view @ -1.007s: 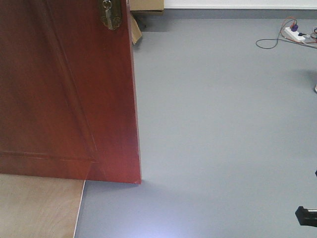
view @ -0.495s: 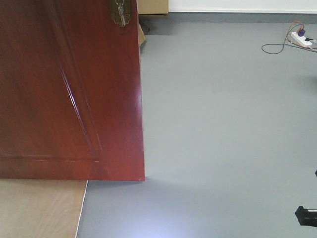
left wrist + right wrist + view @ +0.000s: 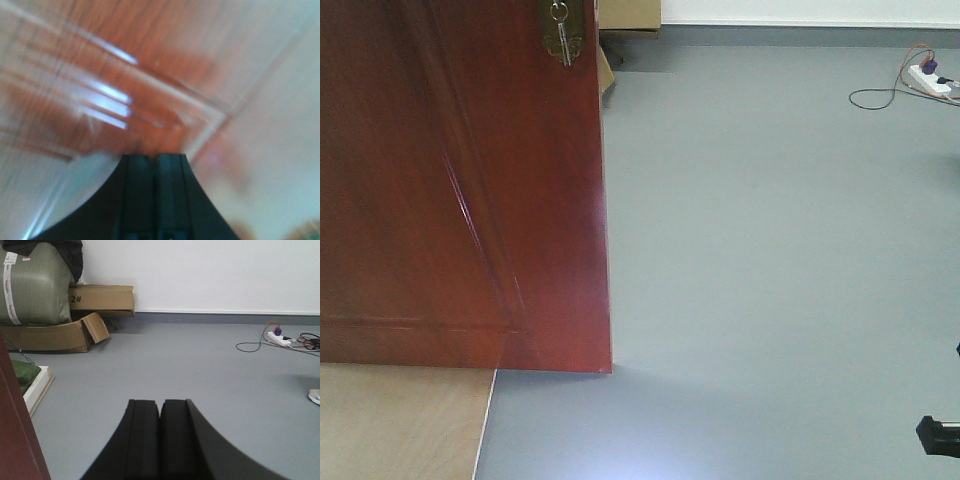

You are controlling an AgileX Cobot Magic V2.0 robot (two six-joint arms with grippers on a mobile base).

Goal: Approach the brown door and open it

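1. Already, in the front view, the brown door (image 3: 460, 190) is seen filling the left side, its free edge hardly shifted sideways against a second ago, with the brass lock plate (image 3: 563, 30) and keys at the top; the approach is judged nearly done.
2. From the left wrist, the left gripper (image 3: 155, 165) is shown with fingers pressed together, nothing held, close before blurred reddish panelling, probably the door face.
3. From the right wrist, the right gripper (image 3: 160, 415) is likewise closed and empty, pointed over grey floor (image 3: 200, 365) toward cardboard boxes (image 3: 75, 315).
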